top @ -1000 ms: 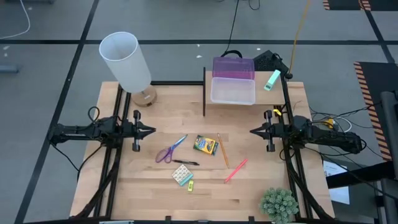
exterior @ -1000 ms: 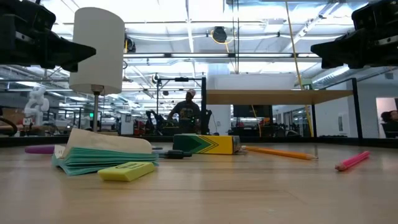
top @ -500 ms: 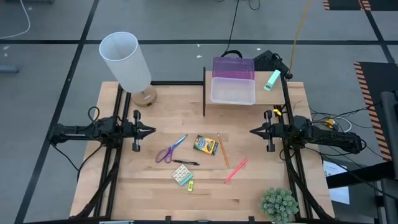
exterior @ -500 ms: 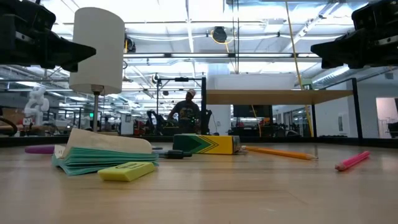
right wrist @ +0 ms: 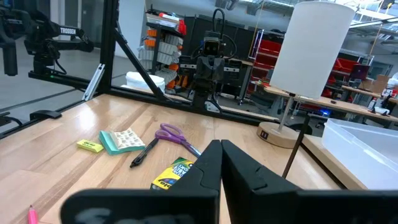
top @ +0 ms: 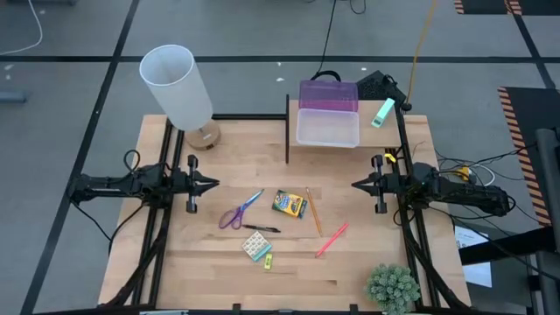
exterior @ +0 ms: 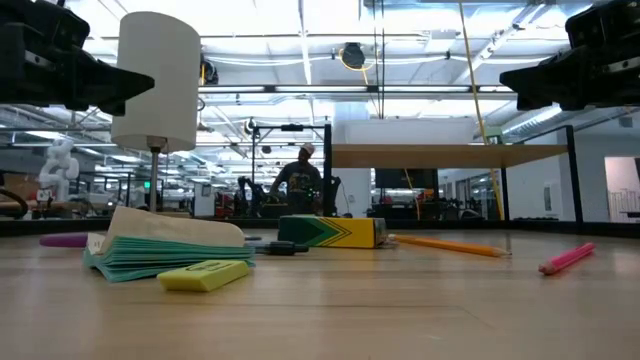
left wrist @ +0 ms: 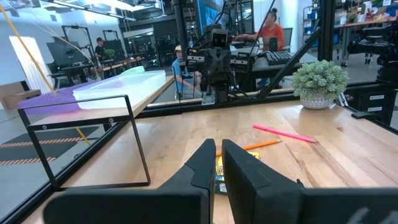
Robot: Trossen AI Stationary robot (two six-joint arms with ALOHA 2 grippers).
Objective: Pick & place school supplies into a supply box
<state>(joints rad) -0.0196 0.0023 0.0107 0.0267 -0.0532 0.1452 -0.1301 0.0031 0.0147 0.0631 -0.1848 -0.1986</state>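
Left claw [top: 213,185]: closed and empty, held above the table's 9 o'clock edge, tips facing the middle; in its own wrist view a narrow gap shows between the two fingers [left wrist: 208,163].
Right claw [top: 357,185]: closed and empty, held above the 3 o'clock edge, facing the left claw across the supplies.
Table [top: 367,254]: light wood, all supplies lie loose near its centre, between the two claws.
Scissors [top: 241,210]: purple handles, lying flat at about 9 o'clock from the crayon box, nearest the left claw.
Crayon box [top: 289,204]: green-yellow, flat at the table's centre.
Orange pencil [top: 313,211]: just beside the crayon box at its 3 o'clock side.
Pink pen [top: 332,239]: at 4 o'clock from the crayon box, apart from the pencil.
Black pen [top: 261,228]: at 7 o'clock from the crayon box, below the scissors.
Notepad: teal pages, at 6 o'clock from the black pen.
Yellow piece [top: 268,260]: just beside the notepad at its 5 o'clock corner.
Supply box [top: 328,126]: clear, purple lid raised behind it, at the table's 12 o'clock edge, nothing seen inside.
Lamp [top: 178,86]: white shade, at the 11 o'clock corner.
Potted plant [top: 391,288]: at the 5 o'clock corner.
Person [exterior: 301,178]: in the room beyond the table in the low view.
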